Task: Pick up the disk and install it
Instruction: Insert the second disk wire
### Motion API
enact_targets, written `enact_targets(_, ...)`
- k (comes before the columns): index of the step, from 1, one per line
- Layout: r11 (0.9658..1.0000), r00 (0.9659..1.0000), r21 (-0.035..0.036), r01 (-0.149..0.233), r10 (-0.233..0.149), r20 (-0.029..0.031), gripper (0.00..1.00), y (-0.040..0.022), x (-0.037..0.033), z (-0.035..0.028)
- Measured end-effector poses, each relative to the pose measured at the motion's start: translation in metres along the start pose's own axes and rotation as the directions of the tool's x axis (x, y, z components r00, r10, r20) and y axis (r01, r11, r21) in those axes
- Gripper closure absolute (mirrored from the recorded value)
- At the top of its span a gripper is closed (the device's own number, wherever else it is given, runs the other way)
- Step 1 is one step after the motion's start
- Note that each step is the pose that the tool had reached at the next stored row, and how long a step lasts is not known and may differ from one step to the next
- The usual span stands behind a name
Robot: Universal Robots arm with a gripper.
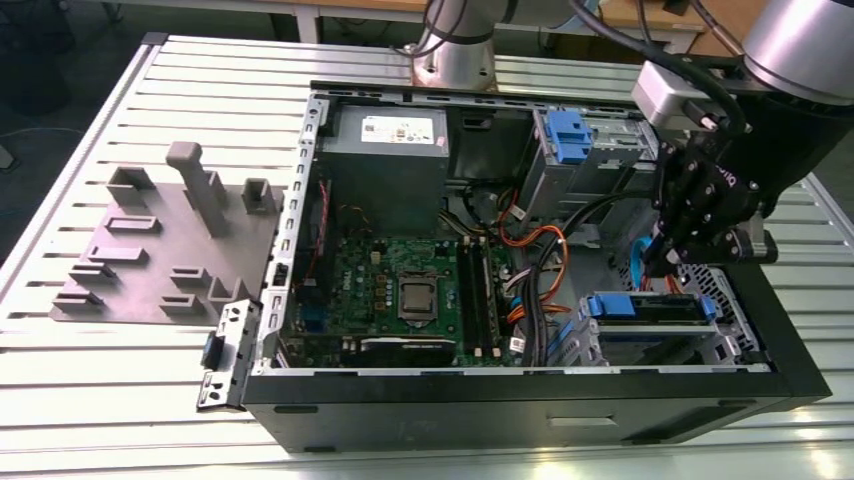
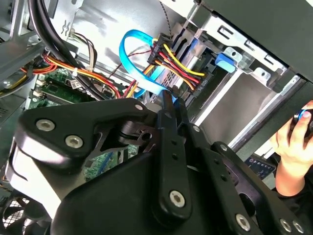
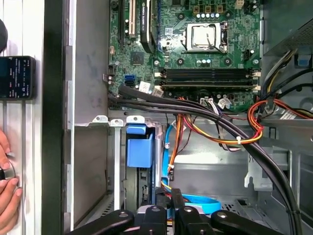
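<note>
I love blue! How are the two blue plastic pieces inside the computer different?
The far blue plastic tab looks narrow and tall; the near blue plastic handle is a wide bar. The black gripper hangs close above the near handle, away from the far tab. Both sit in grey metal cages.

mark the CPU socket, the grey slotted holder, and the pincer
Silver square CPU socket [image 1: 416, 297], exterior view, metal lid centre.
Grey slotted plastic holder [image 1: 147, 262], exterior view, flat base.
Black pincer [image 3: 168, 196], first wrist view, between fingertips.
</note>
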State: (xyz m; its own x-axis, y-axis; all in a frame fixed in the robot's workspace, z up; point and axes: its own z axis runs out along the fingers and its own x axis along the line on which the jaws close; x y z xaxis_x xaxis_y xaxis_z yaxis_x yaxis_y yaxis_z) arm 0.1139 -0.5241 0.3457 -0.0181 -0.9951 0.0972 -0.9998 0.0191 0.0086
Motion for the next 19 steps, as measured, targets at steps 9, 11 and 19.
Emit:
enact_targets(9, 1.0000, 0.9998, 0.0051, 0.001, -0.001, 0.0211, 0.84, 0.0038, 0.0106, 0.0020)
enact_targets(11, 1.0000, 0.9990, 0.0048, 0.001, -0.002, 0.0451, 0.84, 0.0038, 0.0128, 0.0026)
enact_targets(19, 1.0000, 0.9988, 0.0047, 0.001, -0.002, 0.0497, 0.84, 0.0038, 0.0137, 0.0029)
